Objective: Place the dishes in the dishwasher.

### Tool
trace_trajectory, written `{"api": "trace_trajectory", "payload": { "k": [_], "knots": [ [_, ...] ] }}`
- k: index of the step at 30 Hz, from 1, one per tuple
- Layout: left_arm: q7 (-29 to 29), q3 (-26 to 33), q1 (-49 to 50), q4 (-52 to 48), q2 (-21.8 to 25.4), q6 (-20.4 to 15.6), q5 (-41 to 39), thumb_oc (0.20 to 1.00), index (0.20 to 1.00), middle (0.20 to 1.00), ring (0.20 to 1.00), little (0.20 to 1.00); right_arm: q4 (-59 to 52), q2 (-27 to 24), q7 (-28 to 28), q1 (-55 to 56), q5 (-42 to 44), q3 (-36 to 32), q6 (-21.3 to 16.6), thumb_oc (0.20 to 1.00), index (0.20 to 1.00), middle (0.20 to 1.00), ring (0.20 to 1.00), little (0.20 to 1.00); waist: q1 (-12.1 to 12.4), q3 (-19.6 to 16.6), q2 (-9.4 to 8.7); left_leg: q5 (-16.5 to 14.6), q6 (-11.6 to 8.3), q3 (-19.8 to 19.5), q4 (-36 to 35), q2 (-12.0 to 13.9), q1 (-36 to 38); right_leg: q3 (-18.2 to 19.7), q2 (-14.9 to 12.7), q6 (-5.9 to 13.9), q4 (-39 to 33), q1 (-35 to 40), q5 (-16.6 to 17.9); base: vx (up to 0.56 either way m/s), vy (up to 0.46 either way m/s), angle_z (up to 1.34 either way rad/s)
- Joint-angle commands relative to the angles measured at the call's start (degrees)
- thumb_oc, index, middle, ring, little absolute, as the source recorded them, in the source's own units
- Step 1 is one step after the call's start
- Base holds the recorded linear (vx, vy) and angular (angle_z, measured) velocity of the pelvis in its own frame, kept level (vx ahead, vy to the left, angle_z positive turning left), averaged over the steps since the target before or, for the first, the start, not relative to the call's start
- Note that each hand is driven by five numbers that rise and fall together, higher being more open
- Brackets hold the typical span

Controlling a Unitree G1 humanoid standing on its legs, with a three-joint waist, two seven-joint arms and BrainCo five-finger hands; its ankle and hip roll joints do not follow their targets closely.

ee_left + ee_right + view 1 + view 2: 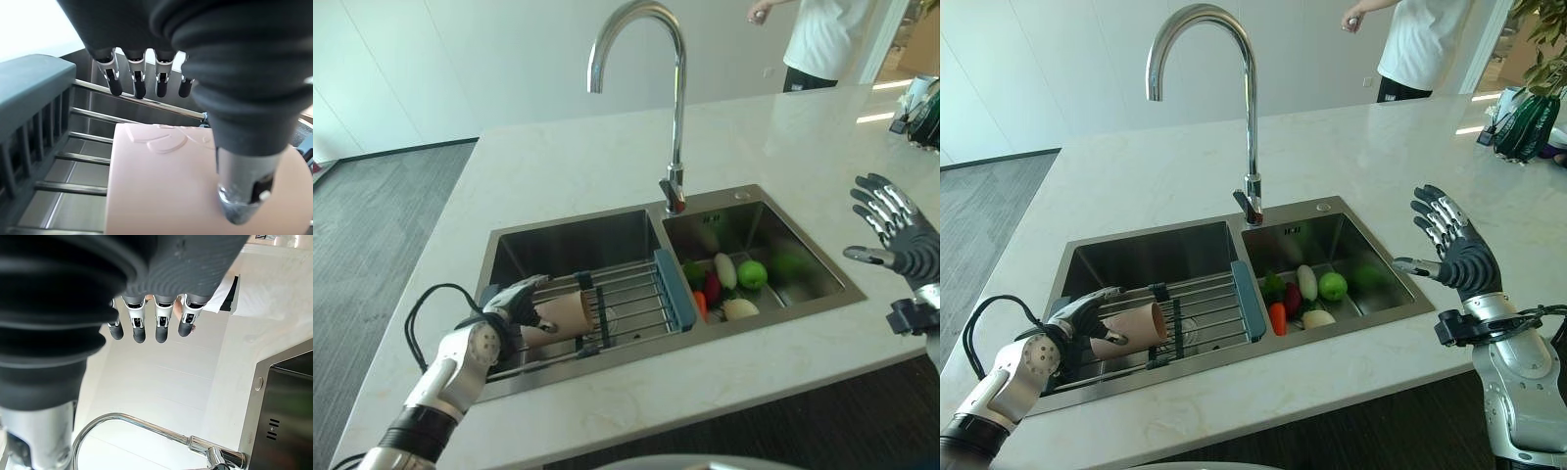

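The left hand (1072,323) is open over a pink cup (1131,328) lying on the rack (1209,308) over the left sink (1151,259). The right hand (1459,255) hangs open above the counter's (1136,176) right edge.

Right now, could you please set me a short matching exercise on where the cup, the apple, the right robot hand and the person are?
Things:
1. cup
2. apple
3. right robot hand
4. person

Places or states:
A. open above the counter
B. behind the counter's far edge
C. on the rack, under the left robot hand
D. in the right basin

Pairs: 1-C, 2-D, 3-A, 4-B
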Motion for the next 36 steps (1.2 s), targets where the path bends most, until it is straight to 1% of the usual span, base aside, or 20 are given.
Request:
{"api": "trace_trajectory", "payload": {
  "k": [1,6,13,17,20,21,23,25,31,32,33,34,36],
  "knots": [
    [-4.29,-3.12,-1.38,-0.46,0.04,-2.31,2.05,1.000,1.000,1.000,1.000,1.000,-3.94,-2.17,-0.37,-2.72,-0.56,-4.09,-5.01,1.000,1.000,1.000,1.000,1.000,-0.79,2.39,-0.11,-1.73,0.17,-0.65,0.26,1.27,3.61,-2.57,0.46,1.33,0.35,1.26,1.68,0.00,0.000,0.00],
    [-5.46,-2.76,-0.42,-2.59,0.48,-2.44,2.48,1.000,1.000,1.000,1.000,1.000,-4.34,-2.00,-0.63,-2.04,-0.97,-4.67,-5.29,1.000,1.000,1.000,1.000,1.000,-0.67,2.57,-0.14,-1.77,0.21,-0.76,0.26,1.28,3.66,-2.79,0.42,1.35,0.35,1.30,1.73,0.00,0.000,0.00],
    [-6.68,-1.76,1.32,-7.54,1.13,-3.04,6.54,1.000,1.000,1.000,1.000,1.000,-5.53,-2.36,-1.87,-1.04,-1.77,-5.63,-5.00,1.000,1.000,1.000,1.000,1.000,-0.17,2.85,-0.25,-1.82,0.16,-1.20,0.26,1.28,3.41,-3.09,0.35,1.44,0.35,1.23,1.72,0.00,0.000,0.00],
    [-7.72,-1.01,2.20,-10.92,2.25,-4.63,9.45,1.000,1.000,1.000,1.000,1.000,-5.93,-2.76,-2.43,-0.28,-1.99,-6.42,-5.12,1.000,1.000,1.000,1.000,1.000,0.11,2.99,-0.37,-1.85,0.15,-1.41,0.26,1.30,3.35,-3.35,0.33,1.49,0.35,1.26,1.72,0.00,0.000,0.00],
    [-9.29,0.01,3.23,-14.20,2.47,-5.25,9.42,1.000,1.000,1.000,1.000,1.000,-6.52,-2.78,-2.82,0.34,-1.76,-7.02,-4.97,1.000,1.000,1.000,1.000,1.000,0.47,3.17,-0.39,-1.82,0.12,-1.69,0.26,1.33,3.23,-3.54,0.34,1.51,0.35,1.22,1.76,0.00,0.000,0.00],
    [-9.69,0.81,4.66,-15.73,2.25,-4.62,9.74,1.000,1.000,1.000,1.000,1.000,-6.98,-2.36,-2.74,1.27,-1.80,-7.39,-5.36,1.000,1.000,1.000,1.000,1.000,0.62,3.27,-0.41,-1.83,0.12,-1.86,0.26,1.31,3.16,-3.66,0.34,1.50,0.35,1.23,1.75,0.00,0.000,0.00],
    [-9.42,1.01,5.26,-15.95,2.26,-4.47,9.87,1.000,1.000,1.000,1.000,1.000,-7.34,-2.16,-2.74,1.66,-1.95,-7.48,-5.33,1.000,1.000,1.000,1.000,1.000,0.65,3.23,-0.44,-1.83,0.11,-1.92,0.26,1.30,3.13,-3.69,0.33,1.52,0.35,1.23,1.74,0.00,0.000,0.00],
    [-8.30,0.99,5.86,-15.59,2.29,-3.38,10.38,1.000,1.000,1.000,1.000,1.000,-7.37,-2.10,-3.04,1.84,-2.53,-7.46,-5.41,1.000,1.000,1.000,1.000,1.000,0.76,3.34,-0.55,-1.83,0.13,-2.11,0.26,1.27,2.99,-3.76,0.35,1.51,0.35,1.16,1.75,0.00,-0.007,0.02],
    [-4.38,-0.76,5.03,-11.21,2.62,-1.59,12.61,1.000,1.000,1.000,1.000,1.000,-7.22,-2.70,-3.80,1.07,-3.73,-6.72,-5.27,1.000,1.000,1.000,1.000,1.000,0.69,3.48,-0.55,-1.85,0.15,-2.30,0.26,1.22,2.84,-3.68,0.39,1.46,0.35,1.09,1.66,0.00,0.000,0.00],
    [-3.73,-1.31,4.68,-9.64,2.53,-0.59,13.94,1.000,1.000,1.000,1.000,1.000,-7.21,-2.70,-3.91,0.70,-4.22,-6.34,-5.11,1.000,1.000,1.000,1.000,1.000,0.67,3.43,-0.50,-1.88,0.15,-2.32,0.26,1.21,2.84,-3.65,0.40,1.44,0.35,1.09,1.63,0.00,0.000,0.00],
    [-3.75,-2.36,4.13,-7.33,2.47,0.60,15.78,0.200,0.200,0.200,0.200,0.200,-6.91,-2.58,-3.88,0.24,-4.71,-5.73,-5.24,1.000,1.000,1.000,1.000,1.000,0.60,3.40,-0.44,-1.89,0.18,-2.34,0.26,1.19,2.86,-3.62,0.42,1.43,0.35,1.14,1.62,0.00,0.000,0.00],
    [-4.06,-2.79,3.88,-6.39,2.39,0.98,16.35,0.200,0.200,0.200,0.200,0.200,-6.79,-2.53,-3.85,0.06,-4.95,-5.57,-5.26,1.000,1.000,1.000,1.000,1.000,0.57,3.34,-0.45,-1.90,0.17,-2.36,0.26,1.19,2.85,-3.61,0.41,1.44,0.35,1.15,1.60,0.00,0.000,0.00],
    [-3.29,-6.73,2.20,1.83,1.12,2.82,18.06,0.200,0.200,0.200,0.200,0.200,-6.23,-2.81,-3.74,-1.61,-6.11,-4.19,-4.91,1.000,1.000,1.000,1.000,1.000,0.18,3.01,-0.45,-1.99,0.17,-2.49,0.26,1.05,2.91,-3.40,0.44,1.39,0.35,1.14,1.54,0.00,0.000,0.00]
  ]
}}
